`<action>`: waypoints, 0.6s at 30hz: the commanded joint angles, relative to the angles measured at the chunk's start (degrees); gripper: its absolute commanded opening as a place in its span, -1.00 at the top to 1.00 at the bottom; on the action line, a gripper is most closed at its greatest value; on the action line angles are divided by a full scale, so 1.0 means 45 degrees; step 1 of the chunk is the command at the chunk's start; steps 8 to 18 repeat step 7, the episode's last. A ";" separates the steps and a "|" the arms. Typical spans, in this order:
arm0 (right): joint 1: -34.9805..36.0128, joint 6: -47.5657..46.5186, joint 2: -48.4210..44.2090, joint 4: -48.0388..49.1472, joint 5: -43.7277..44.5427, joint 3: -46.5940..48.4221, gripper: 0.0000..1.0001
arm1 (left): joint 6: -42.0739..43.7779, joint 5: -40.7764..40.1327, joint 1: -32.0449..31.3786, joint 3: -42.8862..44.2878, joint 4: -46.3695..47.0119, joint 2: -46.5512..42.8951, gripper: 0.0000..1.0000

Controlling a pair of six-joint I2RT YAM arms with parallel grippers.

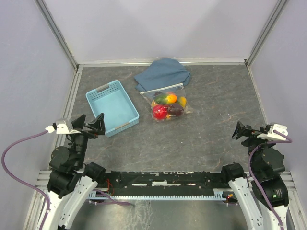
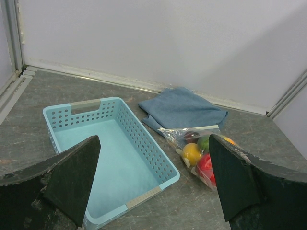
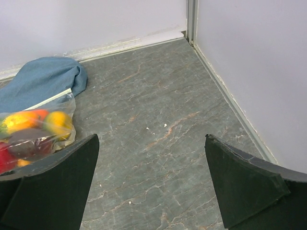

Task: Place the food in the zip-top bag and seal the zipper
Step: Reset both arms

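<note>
The zip-top bag (image 1: 167, 94) lies flat on the table's far middle with the food (image 1: 160, 111) inside it: red, yellow, orange, green and dark purple toy fruits. Its zipper (image 1: 163, 89) runs along the far edge, resting on the blue cloth. The left wrist view shows the bag (image 2: 184, 136), a yellow fruit (image 2: 191, 153) and the zipper (image 2: 189, 128). The right wrist view has the bag (image 3: 64, 108) at its left edge. My left gripper (image 1: 97, 124) hangs open near the basket's near corner, empty (image 2: 154, 140). My right gripper (image 1: 242, 130) is open and empty over bare table at the near right (image 3: 151, 137).
A light-blue plastic basket (image 1: 125, 100) stands empty left of the bag, close to my left gripper (image 2: 158, 165). The folded blue cloth (image 1: 163, 73) lies behind the bag near the back wall (image 3: 41, 79). Walls close in the table on three sides.
</note>
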 commanded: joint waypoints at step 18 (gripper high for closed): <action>-0.0016 -0.0273 0.0248 0.0471 -0.0616 0.0302 -0.98 | 0.0277 -0.0159 0.0052 0.0003 0.0478 0.0135 -0.99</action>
